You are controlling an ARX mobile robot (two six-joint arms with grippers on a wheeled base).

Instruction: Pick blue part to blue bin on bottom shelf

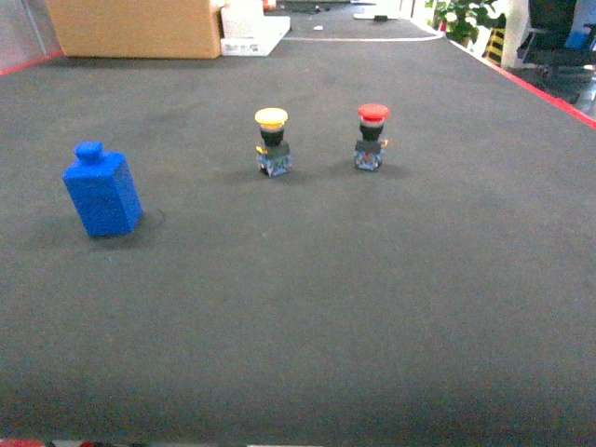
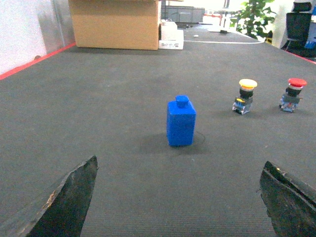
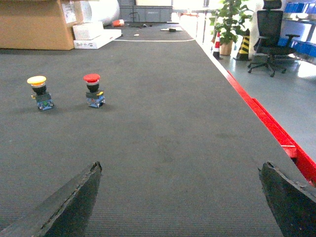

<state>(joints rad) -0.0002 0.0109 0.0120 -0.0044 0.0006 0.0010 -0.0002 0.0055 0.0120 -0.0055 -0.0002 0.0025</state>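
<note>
The blue part (image 1: 101,192) is a small blue block with a round knob on top, standing upright on the dark mat at the left. The left wrist view has the blue part (image 2: 181,121) straight ahead, well beyond my left gripper (image 2: 178,165), which is open with nothing between its fingers. My right gripper (image 3: 180,168) is open too, over bare mat, with nothing in it. Neither gripper appears in the head view. Blue bins on a shelf are in view far back at the right.
A yellow push button (image 1: 272,140) and a red push button (image 1: 371,134) stand side by side mid-mat. A cardboard box (image 1: 135,26) and white boxes (image 1: 250,28) sit at the far edge. A red border (image 3: 266,118) marks the mat's right edge, with an office chair (image 3: 270,34) beyond.
</note>
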